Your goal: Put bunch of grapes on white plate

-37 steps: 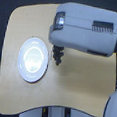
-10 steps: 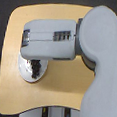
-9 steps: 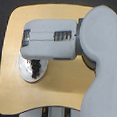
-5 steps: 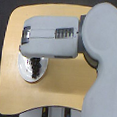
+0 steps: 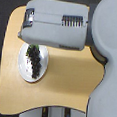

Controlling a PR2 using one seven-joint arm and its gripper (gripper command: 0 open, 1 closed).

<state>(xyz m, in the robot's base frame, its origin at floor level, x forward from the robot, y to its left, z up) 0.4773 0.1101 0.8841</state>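
**A:** Start with what sits closest to the lens.

**B:** The PR2's arm (image 5: 72, 25). A bulky pale grey casing runs across the top of the picture, from a rounded shoulder mass at three o'clock to its squared end at about ten o'clock. It has a dark slotted vent on its upper face and a dark panel at the ten o'clock end.

**A:** And the gripper?

**B:** I can't pick it out. Whatever hangs below the casing is hidden by it, so whether the fingers are apart, together or clamped on something, I cannot tell.

**A:** What lies beneath the arm?

**B:** A light wooden table (image 5: 68, 80) with rounded corners, filling most of the frame from nine o'clock round to five o'clock. On it, at roughly eight o'clock from the picture's centre, sits the white plate (image 5: 24, 72); its upper rim is partly covered by the arm's casing.

**A:** Where are the grapes?

**B:** The bunch of grapes (image 5: 35, 61) lies on the white plate, a dark elongated cluster running from about twelve o'clock down toward five o'clock across the dish, inside the rim. A greenish bit shows at its upper end, just under the edge of the casing.
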